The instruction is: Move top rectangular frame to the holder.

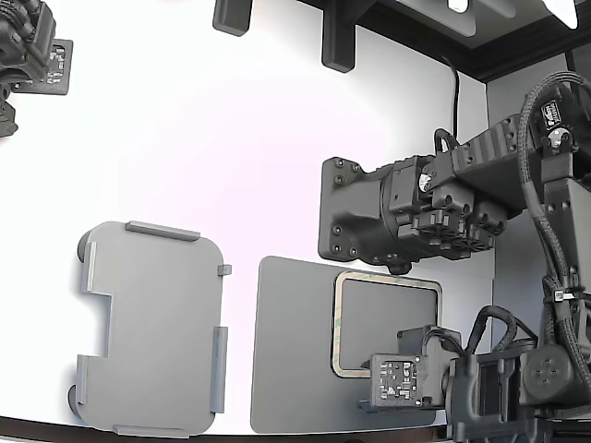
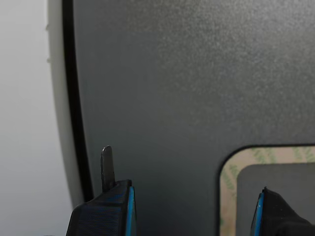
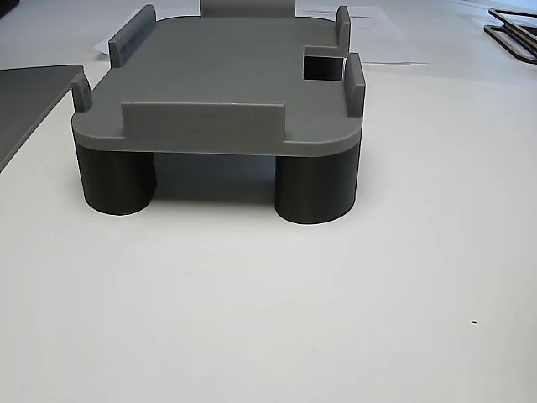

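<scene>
Blue-edged black fingers (image 2: 106, 209) of the hand (image 2: 194, 211) stand spread in the wrist view, one at each side of the frame's lower part, nothing pinched between them; a thin grey tab rises just behind one finger. Between the fingers lies the dark grey mat (image 2: 172, 98), and one rounded corner of the top rectangular frame (image 2: 229, 172) shows beside the other finger, its pale rim mottled with green; frame and finger look apart, contact cannot be told.

Exterior view: the arm (image 1: 416, 217) reaches in from the exterior view's right, its black wrist block hanging over the near right part of the mat (image 1: 291, 351); the fingertips themselves are hidden under the block. The frame (image 1: 388, 279) lies flat on the mat's right half, open centre showing mat beneath; its near right corner is covered by the same black wrist block at the exterior view's lower right.

The holder (image 1: 152, 328), light grey with raised edge tabs and a notch in its left long side, sits on the white tabletop (image 1: 231, 138) at the exterior view's left, just beside the mat but not touching; nothing rests on it.

Other view: holder (image 3: 218, 92) seen low and close, standing on dark round feet (image 3: 315, 189), top bare; mat edge (image 3: 29, 96) at the left.
</scene>
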`<state>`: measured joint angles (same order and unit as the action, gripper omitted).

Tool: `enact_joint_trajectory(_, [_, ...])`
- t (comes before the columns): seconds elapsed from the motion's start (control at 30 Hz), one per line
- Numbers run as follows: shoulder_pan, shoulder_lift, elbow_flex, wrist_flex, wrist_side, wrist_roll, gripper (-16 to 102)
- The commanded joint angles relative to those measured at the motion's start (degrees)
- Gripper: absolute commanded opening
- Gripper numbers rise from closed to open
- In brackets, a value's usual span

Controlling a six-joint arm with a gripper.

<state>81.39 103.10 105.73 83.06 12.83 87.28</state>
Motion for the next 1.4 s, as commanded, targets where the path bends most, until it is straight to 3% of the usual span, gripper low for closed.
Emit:
enact_joint_trajectory(0.0, [0.44,0.26,-0.26,-1.58,-2.37,1.49,100])
enact_joint_trajectory(0.4, [2.29,0.09,6.50,-6.33,-7.12,6.24,100])
enact_joint_trajectory(1.1, [2.29,-6.15,9.23,-9.23,-8.53,5.10,90])
enact_joint_trajectory(1.37, [2.29,-6.15,10.02,-9.76,-8.53,5.10,71])
